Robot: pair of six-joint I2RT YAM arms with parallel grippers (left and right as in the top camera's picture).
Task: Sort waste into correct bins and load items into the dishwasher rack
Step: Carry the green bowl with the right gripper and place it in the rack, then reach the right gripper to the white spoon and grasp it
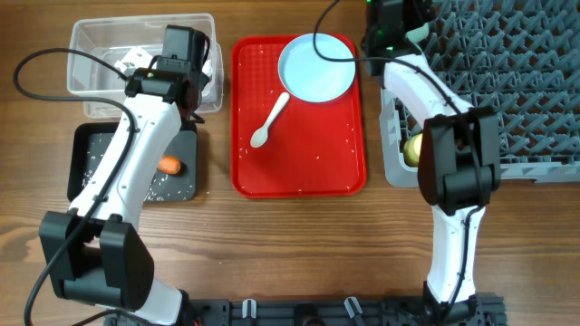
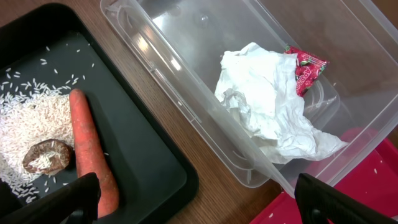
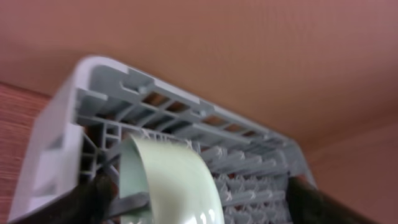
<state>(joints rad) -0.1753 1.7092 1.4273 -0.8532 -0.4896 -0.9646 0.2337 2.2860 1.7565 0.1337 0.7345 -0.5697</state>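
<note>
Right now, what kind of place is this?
Probably a robot practice table set up for clearing dishes, not a real kitchen: a grey dishwasher rack, a red tray with a plate, and a clear waste tub on a wooden table.

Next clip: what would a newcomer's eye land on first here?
The bright red tray at table centre, carrying a pale blue plate and white spoon. In the left wrist view, an orange carrot lies beside rice in the black tray, next to crumpled napkins in the clear tub. A mint green cup sits at the grey rack's corner.
</note>
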